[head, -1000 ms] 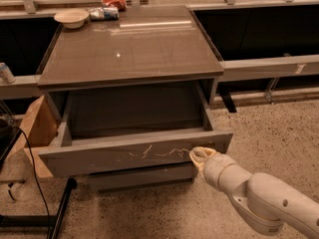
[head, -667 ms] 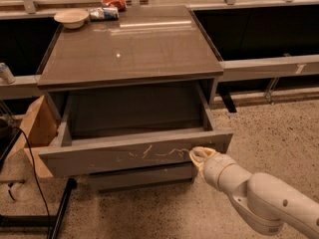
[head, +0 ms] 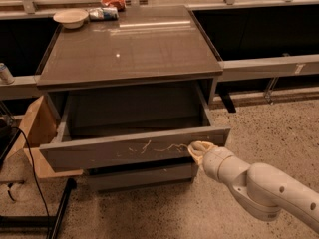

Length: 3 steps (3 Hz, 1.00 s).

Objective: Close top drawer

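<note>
The top drawer (head: 114,152) of the grey cabinet is pulled far out, and its inside looks bare. Its flat front panel has pale whitish scratch marks near the middle. My gripper (head: 195,150) is at the end of the white arm that comes in from the lower right. It is right at the drawer's front panel, just right of the scratches, and seems to touch it.
The cabinet top (head: 129,44) carries a white bowl (head: 70,17) and snack packets (head: 106,7) at the back. A lower drawer front (head: 139,175) sits under the open one. A cardboard box (head: 34,128) and a black cable (head: 37,173) lie at the left.
</note>
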Tool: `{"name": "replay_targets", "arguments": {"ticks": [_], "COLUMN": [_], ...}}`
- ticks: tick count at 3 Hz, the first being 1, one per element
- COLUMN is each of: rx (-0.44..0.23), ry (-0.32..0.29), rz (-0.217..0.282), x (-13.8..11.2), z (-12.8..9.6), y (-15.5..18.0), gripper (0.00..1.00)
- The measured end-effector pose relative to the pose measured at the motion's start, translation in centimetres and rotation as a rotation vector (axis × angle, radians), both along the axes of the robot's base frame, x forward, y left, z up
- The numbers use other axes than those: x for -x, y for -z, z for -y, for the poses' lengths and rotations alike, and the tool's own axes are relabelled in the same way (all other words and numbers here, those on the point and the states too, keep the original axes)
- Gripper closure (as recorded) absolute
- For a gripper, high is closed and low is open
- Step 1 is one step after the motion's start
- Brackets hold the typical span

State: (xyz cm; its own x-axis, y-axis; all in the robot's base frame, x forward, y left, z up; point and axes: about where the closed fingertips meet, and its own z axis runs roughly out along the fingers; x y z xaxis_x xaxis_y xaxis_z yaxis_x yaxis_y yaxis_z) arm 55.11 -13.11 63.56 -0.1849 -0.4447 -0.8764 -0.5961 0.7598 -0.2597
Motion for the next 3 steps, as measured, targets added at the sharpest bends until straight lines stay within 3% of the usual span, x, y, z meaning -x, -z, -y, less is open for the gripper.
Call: {"name": "replay_targets", "arguments": {"ticks": [3], "rx": [-0.021], "ry": [-0.094], "rz": [-0.001], "x": [-4.0], "z": [-1.3], "y": [0.9], "gripper": [1.00]}}
